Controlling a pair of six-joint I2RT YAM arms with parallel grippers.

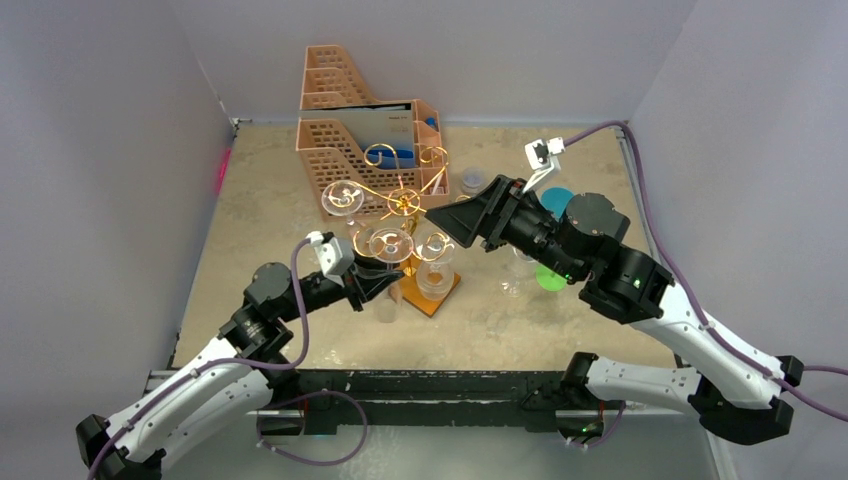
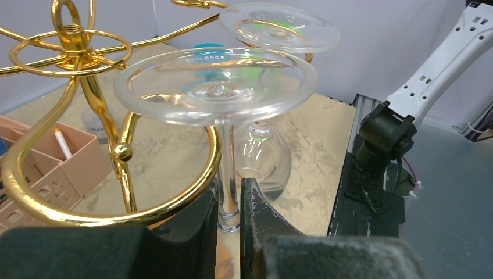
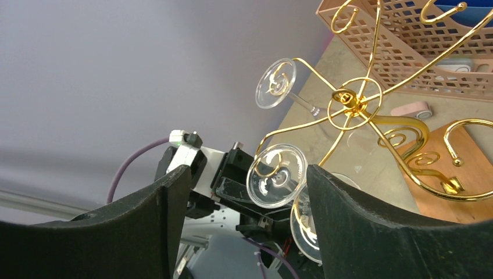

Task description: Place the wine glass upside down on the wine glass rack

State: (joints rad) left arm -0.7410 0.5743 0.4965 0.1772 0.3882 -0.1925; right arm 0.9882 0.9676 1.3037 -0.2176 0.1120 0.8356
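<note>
The wine glass rack (image 1: 404, 203) is a gold wire stand on a brown wooden base (image 1: 440, 296) at mid-table. My left gripper (image 1: 376, 286) is shut on the stem of an upside-down wine glass (image 1: 385, 243). In the left wrist view the stem (image 2: 228, 174) runs between the fingertips (image 2: 256, 203) and up beside a gold curl (image 2: 116, 216), with the glass's foot (image 2: 215, 87) above the curl. Two other glasses (image 1: 343, 196) (image 1: 434, 246) hang inverted on the rack. My right gripper (image 1: 450, 220) stands open beside the rack's hub (image 3: 349, 100), holding nothing (image 3: 249, 174).
A peach perforated file organizer (image 1: 350, 120) stands behind the rack. To the right lie a small clear cup (image 1: 472, 180), a teal disc (image 1: 557, 200) and a green one (image 1: 550, 278), partly under the right arm. Grey walls close in left, right and back.
</note>
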